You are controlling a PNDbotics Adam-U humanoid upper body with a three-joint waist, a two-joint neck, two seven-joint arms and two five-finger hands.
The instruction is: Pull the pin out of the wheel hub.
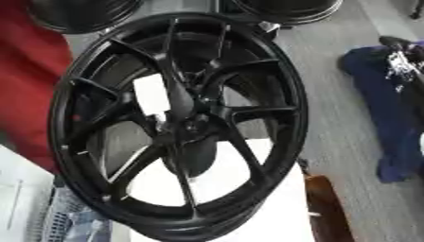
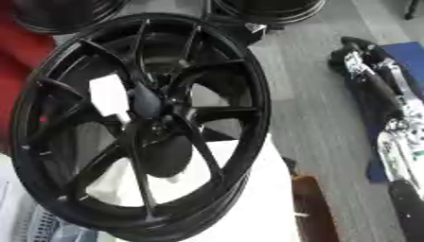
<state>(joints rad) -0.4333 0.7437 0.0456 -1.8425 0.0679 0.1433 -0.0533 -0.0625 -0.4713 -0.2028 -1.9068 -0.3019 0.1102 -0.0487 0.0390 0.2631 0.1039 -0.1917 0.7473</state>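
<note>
Setting: grey floor, white surface under a black wheel hub lying nearly face-up, tilted toward the camera; more dark rims beyond the hub. Pin: cannot be made out among the black spokes; presumably at the hub's centre bore, axis along the hub's axle. Hands: only the right in view, fingers' state cannot be told. Step: not begun; next move calls for reaching to the hub centre and pulling along the axle

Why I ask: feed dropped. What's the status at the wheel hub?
Right hand out right, away from wheel; left hand not in view. Hub untouched, pin not made out. A white tag across the hub.
</note>
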